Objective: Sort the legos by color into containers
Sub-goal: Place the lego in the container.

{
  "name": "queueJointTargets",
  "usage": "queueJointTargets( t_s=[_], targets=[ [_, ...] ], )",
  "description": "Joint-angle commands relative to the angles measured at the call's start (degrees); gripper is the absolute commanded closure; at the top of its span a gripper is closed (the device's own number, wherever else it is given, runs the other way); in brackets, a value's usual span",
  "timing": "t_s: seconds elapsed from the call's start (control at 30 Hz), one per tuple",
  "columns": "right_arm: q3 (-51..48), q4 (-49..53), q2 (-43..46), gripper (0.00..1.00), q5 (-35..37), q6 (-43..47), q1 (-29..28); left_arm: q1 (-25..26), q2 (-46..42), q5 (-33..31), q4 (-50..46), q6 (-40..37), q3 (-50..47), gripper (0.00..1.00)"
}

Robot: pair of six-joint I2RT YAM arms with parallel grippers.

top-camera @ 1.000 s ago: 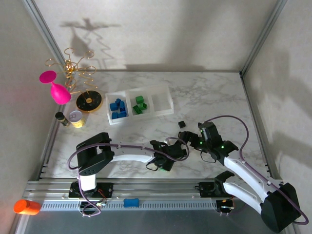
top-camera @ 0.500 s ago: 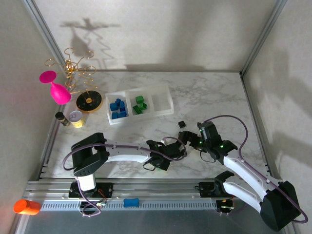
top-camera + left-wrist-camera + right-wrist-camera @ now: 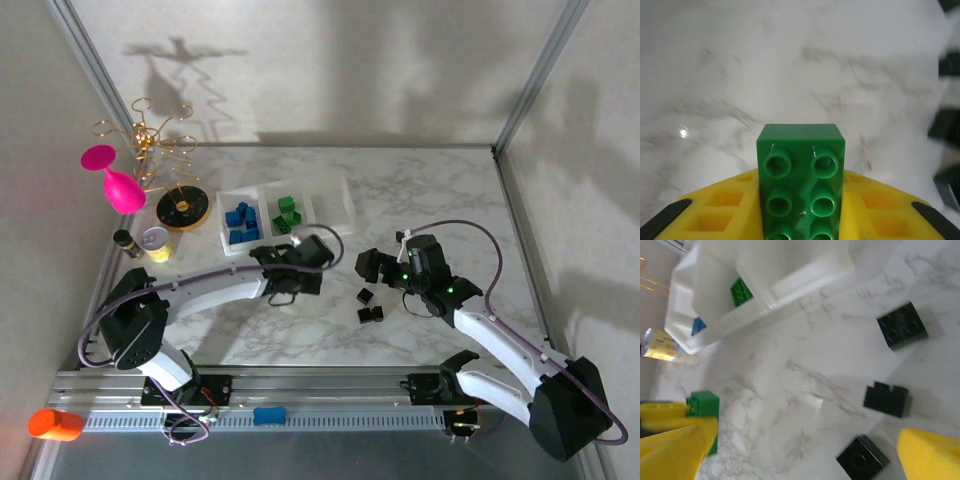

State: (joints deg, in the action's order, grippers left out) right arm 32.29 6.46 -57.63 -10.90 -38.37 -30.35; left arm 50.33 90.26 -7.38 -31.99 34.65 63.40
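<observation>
Left hand (image 3: 800, 205): clamped on green brick (image 3: 801, 165), near tray (image 3: 800, 282).
Right hand (image 3: 800, 457): fingers wide apart, above black bricks (image 3: 901, 325) on desk (image 3: 450, 200).
Brick feel: likely light, rigid, slick; pinch flat sides, not studs.

Surfaces as I read them from my remote station. White, grey-veined marble-look tabletop (image 3: 420, 190): smooth and lightly glossy, with one small glint. Green studded plastic brick (image 3: 801, 170): smooth, satin sheen, faint scuffs near its studs. Yellow pads (image 3: 880, 212) of my left claw (image 3: 801, 227): matt, moulded with square recesses. Three-compartment whitish plastic tray (image 3: 795, 282): translucent, smooth-walled. Small black plastic bricks (image 3: 901, 326): smooth, dull gloss. Silver metal rail (image 3: 330, 385): matt. Gold wire stand (image 3: 150, 140): shiny metal. Pink goblet (image 3: 118, 185): glossy, plastic or glass I cannot tell. White arm shells (image 3: 215, 290): smooth, glossy plastic.
</observation>
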Motion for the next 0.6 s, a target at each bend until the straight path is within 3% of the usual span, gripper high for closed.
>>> queueJointTargets(
  t_s=[0.0, 0.13, 0.3, 0.57],
  targets=[
    [2.7, -6.9, -2.8, 0.01, -2.5, 0.9, 0.2, -5.2, -0.5, -4.6, 1.8, -4.2, 5.3, 0.66],
    [3.6, -10.4, -5.9, 0.01, -3.8, 0.2, 0.1, -11.3, 3.8, -6.0, 4.2, -6.1, 10.9, 0.67],
    [4.6, -10.8, -7.5, 0.01, -3.4, 0.5, -0.3, -18.8, 12.3, -1.8, 8.5, -7.7, 17.6, 0.67],
    [3.8, -9.7, -7.1, 0.01, -1.3, 1.0, -0.4, -22.8, 26.4, -3.1, 6.7, -8.8, 29.0, 0.68]
  ],
)
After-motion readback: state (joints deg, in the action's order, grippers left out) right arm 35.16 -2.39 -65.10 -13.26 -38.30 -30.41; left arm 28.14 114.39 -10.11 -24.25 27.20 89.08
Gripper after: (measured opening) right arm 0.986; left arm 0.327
